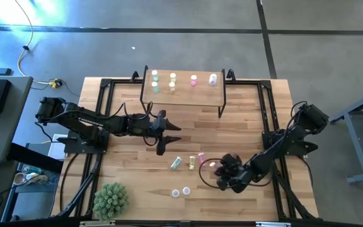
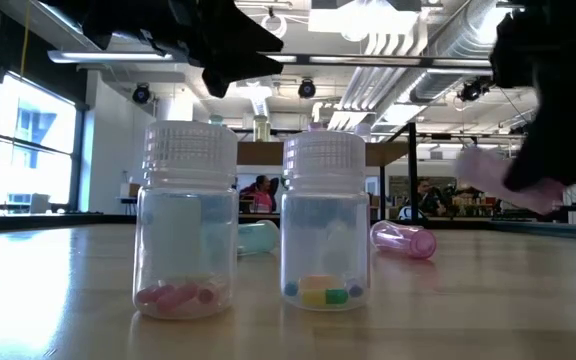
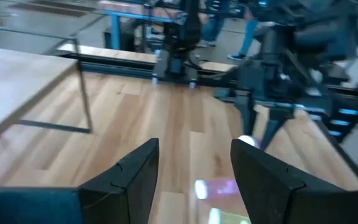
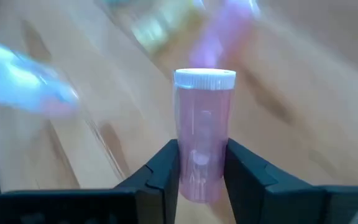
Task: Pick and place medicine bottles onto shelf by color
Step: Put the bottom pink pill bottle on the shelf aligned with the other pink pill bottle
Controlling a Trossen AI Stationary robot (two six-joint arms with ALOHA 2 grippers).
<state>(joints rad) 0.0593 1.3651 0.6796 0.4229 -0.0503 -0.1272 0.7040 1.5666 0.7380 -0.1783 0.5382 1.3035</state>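
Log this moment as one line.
right gripper: shut on pink bottle | left gripper: open, empty, mid-table | shelf: six bottles

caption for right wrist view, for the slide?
Right tool shut on a pink bottle, white cap toward the camera, above the wood table.

You won't find any readable text, label, brand, number or sign in these views. The two clear bottles [image 2: 188, 220] nearest the low camera carry no printed label you can read, and the pink bottle [image 4: 202, 134] between the right gripper's [image 4: 201, 171] fingers shows only faint raised marks too blurred to make out.
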